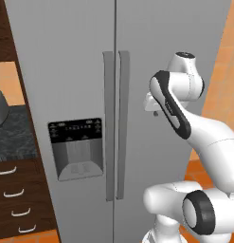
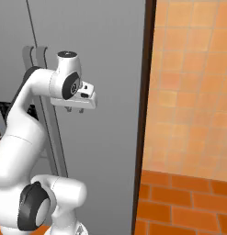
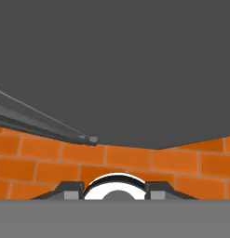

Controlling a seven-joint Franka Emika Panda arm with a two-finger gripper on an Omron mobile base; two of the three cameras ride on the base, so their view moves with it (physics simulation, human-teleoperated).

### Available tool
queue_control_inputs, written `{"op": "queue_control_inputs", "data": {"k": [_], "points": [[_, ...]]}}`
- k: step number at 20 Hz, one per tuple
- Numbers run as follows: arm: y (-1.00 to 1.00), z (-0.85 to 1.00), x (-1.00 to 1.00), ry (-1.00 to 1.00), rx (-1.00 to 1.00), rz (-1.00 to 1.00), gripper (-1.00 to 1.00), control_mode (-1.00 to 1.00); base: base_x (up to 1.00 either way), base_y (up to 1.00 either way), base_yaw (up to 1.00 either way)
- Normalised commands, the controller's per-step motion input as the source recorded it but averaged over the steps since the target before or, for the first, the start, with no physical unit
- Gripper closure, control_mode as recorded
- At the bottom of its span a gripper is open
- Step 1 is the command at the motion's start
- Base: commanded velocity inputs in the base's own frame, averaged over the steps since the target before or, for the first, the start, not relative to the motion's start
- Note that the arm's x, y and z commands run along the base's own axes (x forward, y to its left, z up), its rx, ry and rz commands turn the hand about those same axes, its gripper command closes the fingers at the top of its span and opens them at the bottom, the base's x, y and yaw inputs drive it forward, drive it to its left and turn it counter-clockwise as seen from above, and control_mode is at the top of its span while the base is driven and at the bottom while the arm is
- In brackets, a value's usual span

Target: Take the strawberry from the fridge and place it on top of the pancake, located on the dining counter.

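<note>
Fridge (image 1: 80, 71) fills the front, both doors closed, two long vertical handles (image 1: 114, 126) meeting at the centre seam, black-panelled water dispenser (image 1: 76, 148) on the left door. Pincer (image 2: 74, 110) hangs in front of the right door, right of the handles, tips pointing down, spread apart and empty (not touching the door). Orange tiled floor (image 3: 116, 158) below the fridge.

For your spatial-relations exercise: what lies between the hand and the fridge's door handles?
Nothing: in the left base view, bare grey door panel separates the hand from the fridge handles. Both doors are shut.
</note>
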Motion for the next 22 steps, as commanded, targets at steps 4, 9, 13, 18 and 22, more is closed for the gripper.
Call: {"op": "queue_control_inputs", "data": {"k": [4, 9, 13, 18, 22], "points": [[0.0, 0.0, 0.0, 0.0, 0.0, 0.0, -1.0, 1.0, -0.31, 0.03, 0.0], [0.0, 0.0, 0.0, 0.0, 0.0, 0.0, -1.0, 1.0, -0.76, 0.55, -0.08], [0.0, 0.0, 0.0, 0.0, 0.0, 0.0, -1.0, 1.0, -0.56, 0.66, -0.24], [0.0, 0.0, 0.0, 0.0, 0.0, 0.0, -1.0, 1.0, -0.12, 0.92, -0.34], [0.0, 0.0, 0.0, 0.0, 0.0, 0.0, -1.0, 1.0, 0.1, 0.66, -0.34]]}}
